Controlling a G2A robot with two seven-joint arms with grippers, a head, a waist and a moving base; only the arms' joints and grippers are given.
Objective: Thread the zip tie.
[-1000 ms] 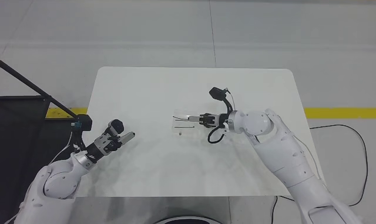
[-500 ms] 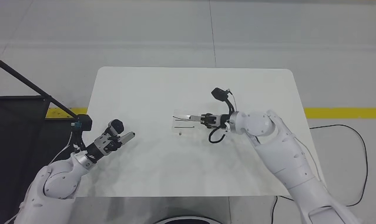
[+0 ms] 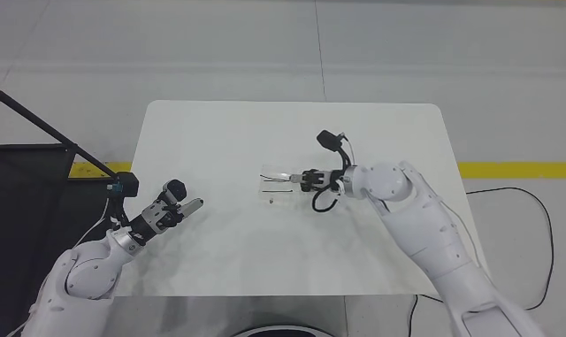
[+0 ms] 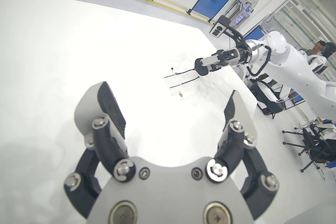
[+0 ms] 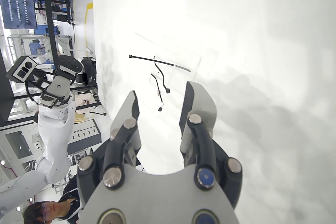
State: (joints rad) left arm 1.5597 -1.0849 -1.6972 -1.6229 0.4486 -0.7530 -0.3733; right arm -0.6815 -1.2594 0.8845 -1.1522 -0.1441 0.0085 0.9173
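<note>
Right pincer stands open, gripping nothing, over the middle of the table. Just ahead of its tips lie two black zip ties, long axes roughly in line with it, thicker ends nearest. A straighter zip tie crosses them. Left pincer, also open, sits near the table's left front corner.

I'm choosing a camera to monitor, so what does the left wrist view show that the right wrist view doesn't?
Left wrist view: the left gripper, fingers open over the table, with the right gripper far off beside the zip ties. Right wrist view: the right gripper's open fingers close up, three black ties just ahead. Shared: the table and zip ties.
</note>
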